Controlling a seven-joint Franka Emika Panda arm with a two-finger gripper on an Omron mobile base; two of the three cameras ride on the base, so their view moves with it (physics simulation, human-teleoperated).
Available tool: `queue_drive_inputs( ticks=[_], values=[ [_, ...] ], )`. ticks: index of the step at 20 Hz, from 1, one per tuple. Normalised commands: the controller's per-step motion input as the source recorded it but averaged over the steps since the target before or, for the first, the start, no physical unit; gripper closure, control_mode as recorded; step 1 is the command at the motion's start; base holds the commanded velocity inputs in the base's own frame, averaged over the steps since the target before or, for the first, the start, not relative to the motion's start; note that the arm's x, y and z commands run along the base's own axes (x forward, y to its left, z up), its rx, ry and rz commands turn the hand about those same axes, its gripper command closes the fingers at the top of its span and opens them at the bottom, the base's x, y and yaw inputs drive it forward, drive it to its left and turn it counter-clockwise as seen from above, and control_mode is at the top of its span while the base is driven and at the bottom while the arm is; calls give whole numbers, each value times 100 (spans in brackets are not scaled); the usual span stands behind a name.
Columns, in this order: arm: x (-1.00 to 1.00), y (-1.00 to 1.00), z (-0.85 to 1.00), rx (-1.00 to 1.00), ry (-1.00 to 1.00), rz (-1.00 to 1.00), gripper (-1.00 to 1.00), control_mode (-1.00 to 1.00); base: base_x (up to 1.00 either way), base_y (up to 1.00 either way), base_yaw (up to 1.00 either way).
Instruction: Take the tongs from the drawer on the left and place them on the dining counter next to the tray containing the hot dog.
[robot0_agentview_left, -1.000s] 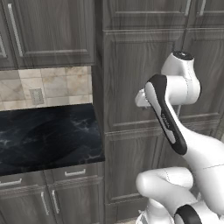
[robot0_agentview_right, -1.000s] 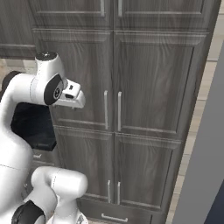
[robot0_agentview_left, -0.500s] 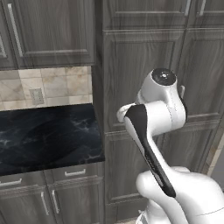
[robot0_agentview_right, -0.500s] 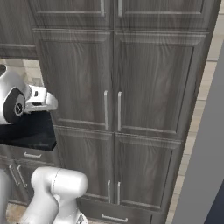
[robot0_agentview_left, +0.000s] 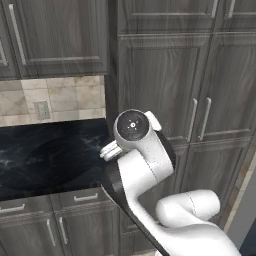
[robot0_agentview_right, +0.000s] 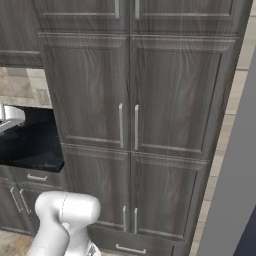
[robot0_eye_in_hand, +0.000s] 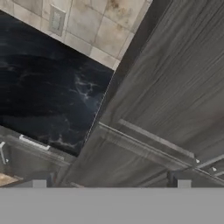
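Two fingertips (robot0_eye_in_hand: 39, 183) spread wide, gripper (robot0_eye_in_hand: 111, 184) empty; drawer (robot0_agentview_left: 85, 198) under black counter (robot0_agentview_left: 45, 160) shut, tongs presumably inside; likely light, stiff, slippery, so grasp mid-length

I count one black countertop (robot0_agentview_left: 45, 160) at the left of the frame, two drawers (robot0_agentview_left: 85, 198) under it, one wall outlet (robot0_agentview_left: 43, 110) on the tile, and four tall cabinet doors (robot0_agentview_right: 172, 95) with long handles.
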Motion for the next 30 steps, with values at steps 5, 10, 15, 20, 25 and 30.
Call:
queue_drive_inputs(
  ticks=[5,10,15,20,25,30],
  values=[
    [-10,27,-62,-10,-1,9,-100,-100,0,0,0],
    [0,5,-52,-7,-1,10,-100,-100,0,0,0],
    [0,30,-25,-22,0,13,-100,-100,0,0,0],
    [0,51,-11,-32,0,13,-100,-100,0,0,0],
    [3,49,-29,-30,0,7,-100,-100,0,0,0],
    [8,63,-38,-34,5,3,-100,-100,0,0,0]
  ],
)
